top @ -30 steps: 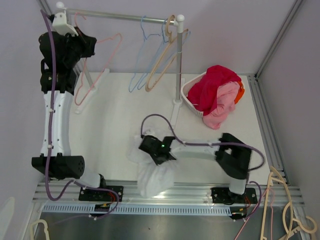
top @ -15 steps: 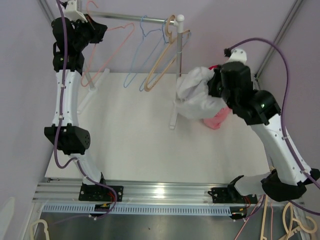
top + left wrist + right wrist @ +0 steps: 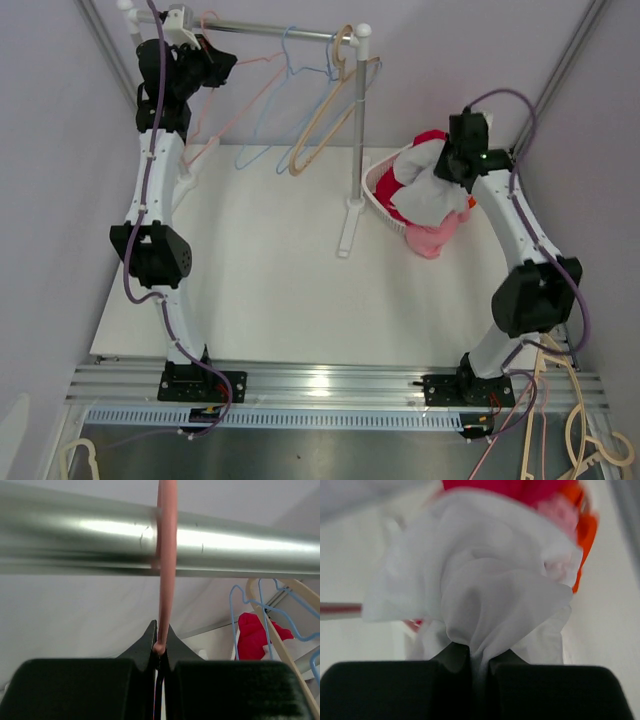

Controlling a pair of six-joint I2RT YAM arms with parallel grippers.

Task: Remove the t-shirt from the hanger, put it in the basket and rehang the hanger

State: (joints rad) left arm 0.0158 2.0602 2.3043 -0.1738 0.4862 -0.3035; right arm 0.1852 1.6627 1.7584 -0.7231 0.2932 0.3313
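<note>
While left gripper (image 3: 159, 647) pinches the thin pink hanger (image 3: 166, 555) at 11 o'clock, right gripper (image 3: 470, 655) clamps the crumpled white t-shirt (image 3: 485, 580).

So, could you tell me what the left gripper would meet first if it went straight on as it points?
Probably the metal rail, crossing ahead of the left gripper, which is shut on the pink hanger hooked over it; depth is unclear.

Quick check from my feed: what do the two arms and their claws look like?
The left arm and right arm have white links between bulky black joint housings. A loose purple cable runs along each. A small green light glows on the right wrist. The left claw and right claw are matte black, with fingers tapering to points.
</note>
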